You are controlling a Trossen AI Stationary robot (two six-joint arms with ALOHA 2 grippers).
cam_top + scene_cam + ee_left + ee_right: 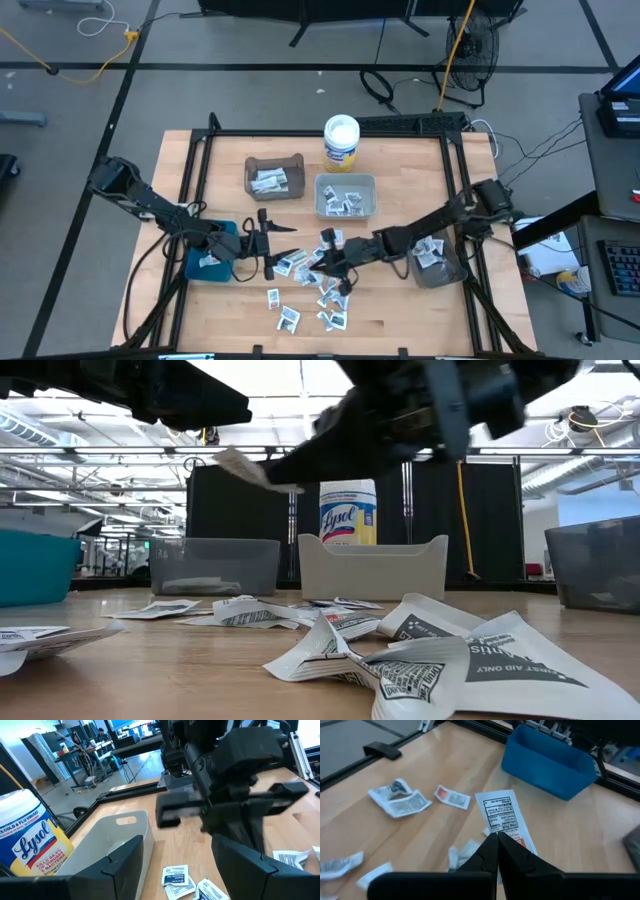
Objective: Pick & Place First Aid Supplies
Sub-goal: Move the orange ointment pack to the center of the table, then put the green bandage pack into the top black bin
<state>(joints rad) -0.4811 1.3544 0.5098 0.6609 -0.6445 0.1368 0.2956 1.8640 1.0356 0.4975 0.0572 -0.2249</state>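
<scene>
Clenched on a white packet (504,820), the right gripper (496,839) hangs above the scattered first aid supplies (318,290). Just beside it, the left gripper (268,243) stands released near the blue bin's edge. Open tabletop (400,320) lies at the front.

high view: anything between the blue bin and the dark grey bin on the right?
Yes. In the high view, both grippers sit between the blue bin and the grey bin: left gripper, right gripper shut on a packet, above loose packets.
</scene>
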